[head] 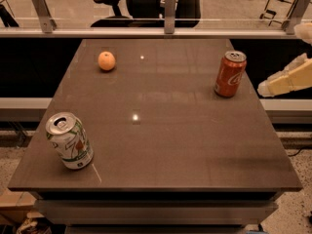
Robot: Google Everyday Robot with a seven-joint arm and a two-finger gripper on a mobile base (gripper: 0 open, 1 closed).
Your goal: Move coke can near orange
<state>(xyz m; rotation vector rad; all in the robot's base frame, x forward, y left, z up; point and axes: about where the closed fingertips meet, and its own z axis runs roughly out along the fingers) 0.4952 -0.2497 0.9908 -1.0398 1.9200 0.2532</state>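
The coke can (pixel 229 74), red with white script and a silver top, stands upright near the table's right edge. The orange (pixel 106 61) sits at the far left of the table, well apart from the can. My gripper (pixel 265 87) is pale and comes in from the right edge of the view. It is just off the table's right side, level with the coke can and a short gap to its right, not touching it.
A white and green soda can (pixel 69 140) stands upright near the front left corner of the brown table (pixel 161 145). A glass railing with metal posts (pixel 169 11) runs behind the table. An office chair (pixel 141 1) is beyond it.
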